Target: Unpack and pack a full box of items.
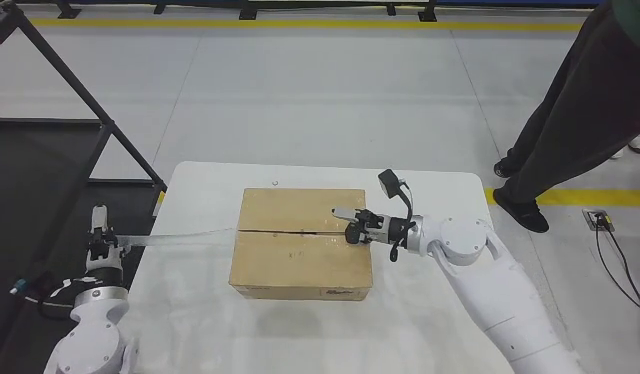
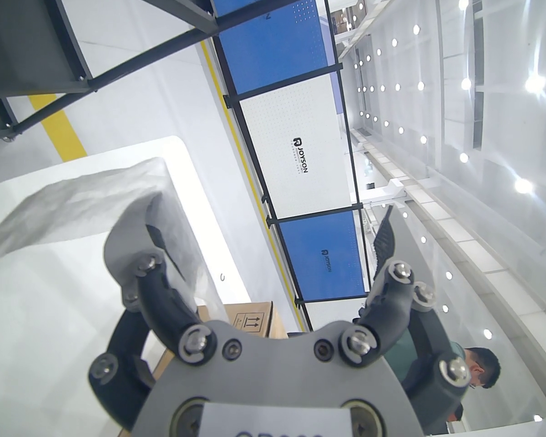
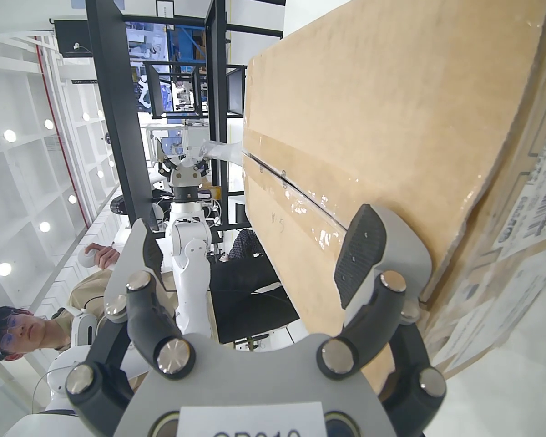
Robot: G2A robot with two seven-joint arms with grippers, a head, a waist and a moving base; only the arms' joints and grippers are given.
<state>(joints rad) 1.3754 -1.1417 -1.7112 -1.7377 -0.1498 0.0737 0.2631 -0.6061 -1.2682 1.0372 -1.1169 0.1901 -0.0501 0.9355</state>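
Top view: the white table [image 1: 200,314] has rounded far corners, and its left edge runs close to a black metal frame [image 1: 100,144] standing on the floor. The cardboard box [image 1: 300,259] sits closed near the middle of the table. Its two top flaps meet in a seam that runs left to right under glossy clear tape. A narrow band of bare table lies between the box's far edge and the table's far edge. Wider bare stretches lie to the box's left, to its right under the right arm, and along its near side.

The right gripper [image 1: 345,224] hovers over the right end of the seam. In the right wrist view its fingers [image 3: 359,256] are spread apart with nothing between them, one pad close above the box top beside the seam.

The left gripper [image 1: 99,219] is off the table's left edge, well apart from the box. In the left wrist view its fingers are spread wide.

A translucent tape strip [image 1: 180,237] stretches from the box's left edge across the bare table to the left gripper, where its end drapes over one finger [image 2: 136,252].
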